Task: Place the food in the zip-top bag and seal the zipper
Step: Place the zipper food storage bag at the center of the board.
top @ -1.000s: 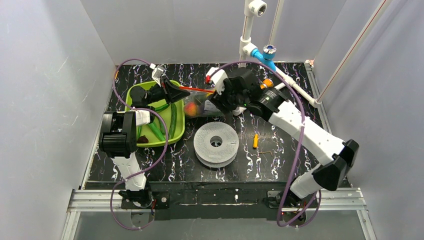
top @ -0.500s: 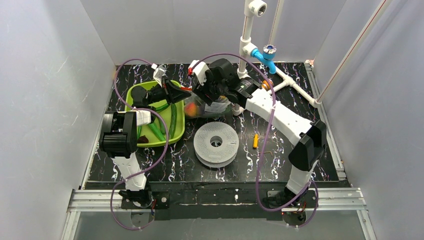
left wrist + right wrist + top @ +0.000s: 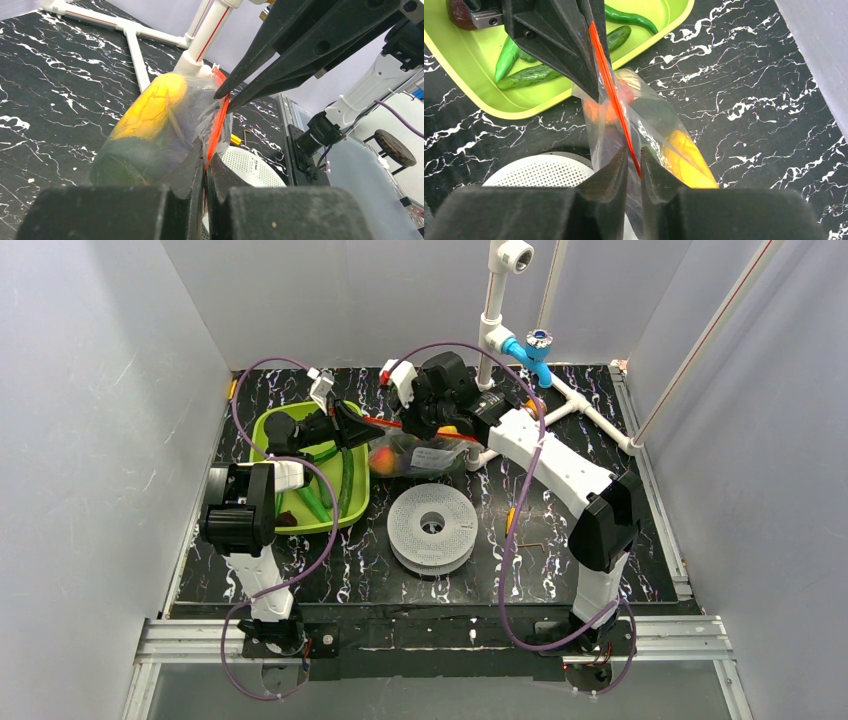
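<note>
The right gripper point(image 3: 633, 159), a second ago spread wide further right, now sits closer to the left gripper point(image 3: 205, 161) with its jaws narrowed onto the zipper point(image 3: 610, 87), while its elbow point(image 3: 603, 530), then near the right edge of the surface point(image 3: 340, 580), now stands nearer the middle.

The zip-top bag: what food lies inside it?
A yellow piece, an orange-red round fruit and something dark green show inside the zip-top bag; the crinkled plastic hides its exact kind.

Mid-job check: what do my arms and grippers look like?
Both the left arm and right arm have white link shells, black joint housings and a purple cable looping alongside. The left gripper and right gripper are black, with tapered wedge-shaped fingers.
</note>
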Controlling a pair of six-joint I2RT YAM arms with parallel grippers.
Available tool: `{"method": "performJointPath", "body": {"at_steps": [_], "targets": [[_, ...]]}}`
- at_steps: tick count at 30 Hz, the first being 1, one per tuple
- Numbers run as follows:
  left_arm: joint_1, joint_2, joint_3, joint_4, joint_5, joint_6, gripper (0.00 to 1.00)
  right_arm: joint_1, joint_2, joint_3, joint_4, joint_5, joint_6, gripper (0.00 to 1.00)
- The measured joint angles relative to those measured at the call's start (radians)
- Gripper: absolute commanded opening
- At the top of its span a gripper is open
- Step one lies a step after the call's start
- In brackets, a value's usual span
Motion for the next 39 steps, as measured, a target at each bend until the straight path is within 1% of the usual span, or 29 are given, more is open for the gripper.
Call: {"method": "performJointPath", "body": {"at_steps": [1,2,3,5,6,7,8,13,15,17,19,21,23,24,27,30,35,39], "targets": [[-0.001,0.000,0.000,0.000,0.002,-0.002,0.00,0.000,0.001,0.000,0.000,0.000,0.002,0.06],[-0.003,0.000,0.000,0.000,0.003,-0.003,0.02,0.000,0.001,0.000,0.000,0.000,0.003,0.03],[-0.003,-0.001,0.000,0.000,0.003,-0.004,0.09,0.000,0.001,0.000,0.000,0.003,0.005,0.01],[-0.003,-0.004,0.000,0.000,0.004,-0.010,0.33,0.000,0.002,0.000,0.001,0.012,0.011,0.01],[-0.003,-0.006,0.000,-0.001,0.004,-0.010,0.70,0.000,0.003,0.002,0.000,0.019,0.016,0.01],[-0.003,-0.009,0.000,-0.001,0.004,-0.013,0.93,0.000,0.007,0.006,-0.001,0.032,0.022,0.01],[-0.003,-0.016,0.000,-0.001,0.004,-0.012,0.98,0.001,0.010,0.010,0.001,0.045,0.029,0.01],[-0.003,-0.083,0.000,-0.045,0.002,-0.008,0.98,0.000,0.015,0.013,0.026,0.127,0.067,0.01],[0.004,-0.143,-0.007,-0.082,-0.012,0.024,0.98,0.001,0.014,0.013,0.030,0.143,0.085,0.01],[0.017,-0.226,-0.031,-0.152,-0.053,0.077,0.98,0.002,0.013,0.014,0.032,0.152,0.098,0.01],[0.046,-0.359,-0.066,-0.290,-0.141,0.169,0.98,0.003,0.013,0.024,0.026,0.151,0.113,0.01],[0.077,-0.510,-0.080,-0.488,-0.278,0.287,0.98,0.006,0.013,0.050,0.015,0.144,0.129,0.01],[0.099,-0.634,-0.053,-0.673,-0.398,0.397,0.98,0.011,0.013,0.085,0.010,0.137,0.144,0.01],[0.102,-0.669,-0.017,-0.771,-0.454,0.449,0.98,0.013,0.013,0.100,0.011,0.135,0.150,0.01],[0.102,-0.698,0.067,-0.977,-0.611,0.559,0.98,0.027,0.012,0.137,0.013,0.141,0.165,0.01],[0.102,-0.705,0.035,-1.122,-0.778,0.627,0.98,0.037,0.008,0.141,0.022,0.159,0.166,0.01],[0.102,-0.670,-0.021,-1.304,-1.012,0.648,0.98,0.038,0.018,0.113,0.064,0.205,0.164,0.01],[0.102,-0.647,-0.022,-1.382,-1.124,0.644,0.98,0.014,0.100,0.139,0.111,0.233,0.166,0.01]]}}
